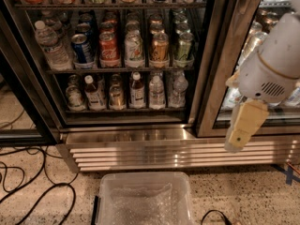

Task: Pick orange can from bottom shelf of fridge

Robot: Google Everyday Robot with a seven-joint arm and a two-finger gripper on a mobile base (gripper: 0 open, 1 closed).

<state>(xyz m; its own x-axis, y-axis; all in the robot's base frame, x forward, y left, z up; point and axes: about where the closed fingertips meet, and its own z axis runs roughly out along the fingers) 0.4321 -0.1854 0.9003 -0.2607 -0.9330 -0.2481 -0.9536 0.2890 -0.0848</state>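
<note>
The fridge [219,74] fills the upper part of the camera view, above its louvred steel grille [164,150]. On the bottom shelf [126,110] the orange can [116,96] stands third from the left, between small bottles. My gripper [238,139] hangs at the right, in front of the fridge's frame and right-hand door, well to the right of the can and lower than it. It holds nothing that I can see.
The rack above [122,70] holds blue, red, green and amber soda cans and a water bottle [49,46]. A clear plastic bin [145,198] stands on the floor below the grille. Black cables [28,172] lie on the floor at the left.
</note>
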